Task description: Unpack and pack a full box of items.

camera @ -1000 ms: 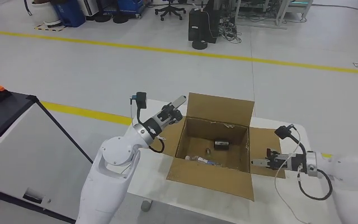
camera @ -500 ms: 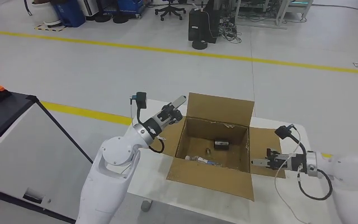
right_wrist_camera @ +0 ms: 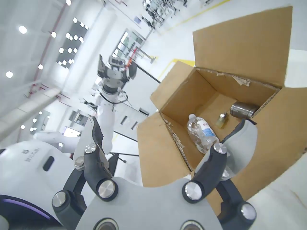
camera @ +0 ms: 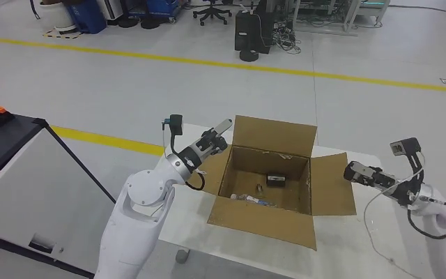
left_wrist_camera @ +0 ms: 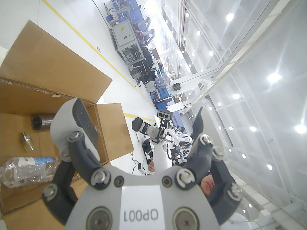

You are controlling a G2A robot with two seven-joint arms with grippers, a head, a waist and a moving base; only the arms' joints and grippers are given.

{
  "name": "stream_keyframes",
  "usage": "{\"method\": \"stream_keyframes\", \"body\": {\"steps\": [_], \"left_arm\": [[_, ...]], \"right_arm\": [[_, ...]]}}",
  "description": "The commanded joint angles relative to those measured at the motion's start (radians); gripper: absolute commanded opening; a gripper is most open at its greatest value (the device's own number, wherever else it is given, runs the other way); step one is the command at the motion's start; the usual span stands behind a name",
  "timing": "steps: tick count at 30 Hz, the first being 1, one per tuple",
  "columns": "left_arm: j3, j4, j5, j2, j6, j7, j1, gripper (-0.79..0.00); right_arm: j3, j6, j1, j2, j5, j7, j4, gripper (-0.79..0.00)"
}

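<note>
Left fingers [left_wrist_camera: 82, 123], right fingers [right_wrist_camera: 242, 140] wide open, empty; plastic bottle [right_wrist_camera: 200, 132] in cardboard box [camera: 261, 220] likely light, crushable: grip mid-body

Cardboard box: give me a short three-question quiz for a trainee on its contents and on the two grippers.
1. How many items lie in the box? A one; B three; C six.
2. True or false: the left gripper and the right gripper are both open and empty.
3. Which item lies nearest the wall with the upright flap?
Key: 1 B: bottle, small fitting, metal cylinder. 2 true. 3 metal cylinder.
</note>
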Motion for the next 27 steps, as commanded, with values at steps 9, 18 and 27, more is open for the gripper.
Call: {"method": "stream_keyframes", "body": {"steps": [9,18,27], "left_arm": [[0.0,0.0,0.0,0.0,0.0,0.0,0.0,0.0],[0.0,0.0,0.0,0.0,0.0,0.0,0.0,0.0],[0.022,-0.014,0.1,0.009,0.025,-0.052,-0.003,0.0]], "right_arm": [[0.015,-0.027,0.025,-0.001,0.098,-0.021,0.121,0.0],[0.015,-0.027,0.025,-0.001,0.098,-0.021,0.121,0.0],[0.015,-0.027,0.025,-0.001,0.098,-0.021,0.121,0.0]]}}
